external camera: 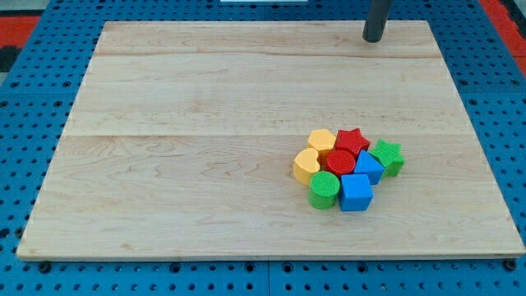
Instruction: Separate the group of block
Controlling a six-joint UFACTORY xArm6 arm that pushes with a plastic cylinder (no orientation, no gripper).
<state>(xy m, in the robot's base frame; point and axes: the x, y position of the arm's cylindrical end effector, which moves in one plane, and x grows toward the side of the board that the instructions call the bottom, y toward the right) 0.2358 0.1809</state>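
Nearest the view's bottom we see the green cylinder (324,191) and blue cube (356,192). Behind them, touching in one tight cluster, sit a yellow block (306,165), red cylinder (340,161), second blue block (369,166), green star (387,155), yellow hexagon (320,141) and red star (352,140). We have no gripper; my tip (374,38) stands well apart at the wooden board's (181,148) top edge.

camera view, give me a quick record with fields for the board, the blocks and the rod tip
board: wooden board on a blue pegboard
cluster: eight blocks packed together, right of centre, toward the view's bottom
yellow: yellow hexagon block, yellow heart block
red: red star block, red round block
green: green star block, green round block
blue: blue cube, blue block, shape unclear
tip: my tip near the board's top edge, apart from all blocks
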